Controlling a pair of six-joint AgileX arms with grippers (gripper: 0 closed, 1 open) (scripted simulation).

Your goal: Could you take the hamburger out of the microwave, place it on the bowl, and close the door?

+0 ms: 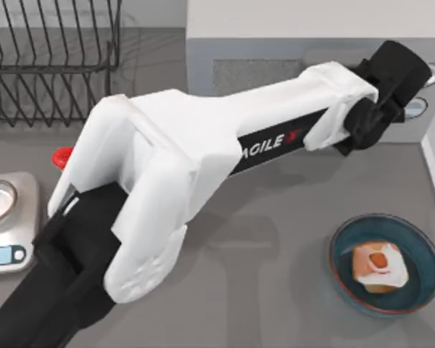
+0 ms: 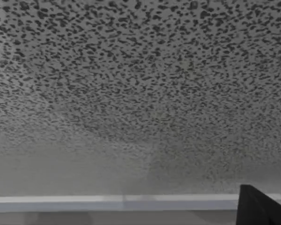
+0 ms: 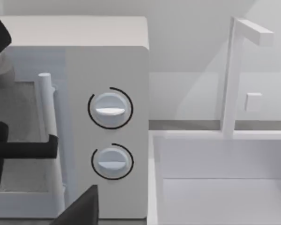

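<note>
Hamburger (image 1: 378, 265) sits in the bowl (image 1: 346, 248), near-right on the table (image 1: 275, 225), w/ open countertop to the bowl's left. Microwave (image 1: 275, 29) stands at the far edge; its door (image 3: 51, 140) w/ the bar handle (image 3: 46, 108) looks shut against the body, beside the grey panel's two knobs (image 3: 110, 108). Left arm stretches from near-left diagonally across the table, left gripper (image 1: 384, 94) right up at the microwave front near the knobs; can't tell how its jaws stand. Left wrist view: speckled door surface close up. Wire rack (image 1: 51, 58) far-left, kitchen scale (image 1: 7, 225) at left edge, a red item (image 1: 61, 156) just beside the arm. Right of the microwave, a white sink w/ faucet (image 3: 234, 75).
</note>
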